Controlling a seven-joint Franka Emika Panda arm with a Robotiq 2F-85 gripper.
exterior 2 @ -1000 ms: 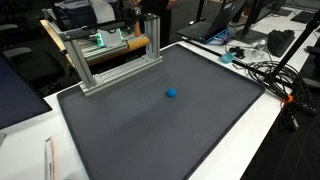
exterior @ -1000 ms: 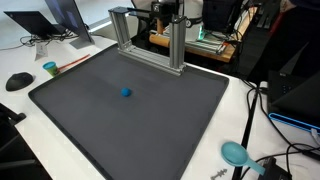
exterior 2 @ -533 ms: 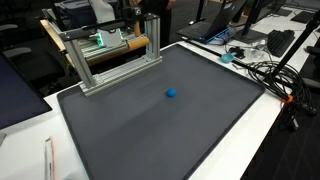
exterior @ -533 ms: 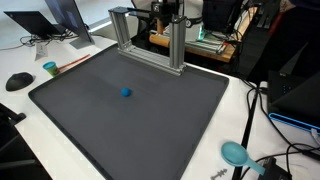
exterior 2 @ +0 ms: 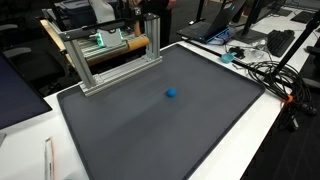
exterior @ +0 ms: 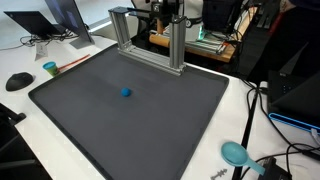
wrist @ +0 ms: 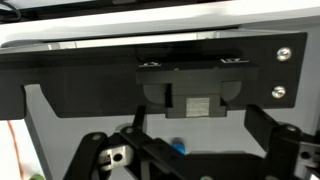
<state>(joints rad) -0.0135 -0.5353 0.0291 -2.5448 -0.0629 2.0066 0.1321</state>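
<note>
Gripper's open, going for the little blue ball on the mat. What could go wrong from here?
1. The blue ball is small and round on a flat mat; a finger's nudge could roll it away.
2. The aluminium frame stands at the mat's edge; the arm might clip it.
3. In the wrist view the open gripper shows only a blue speck, so alignment is hard to judge.
</note>
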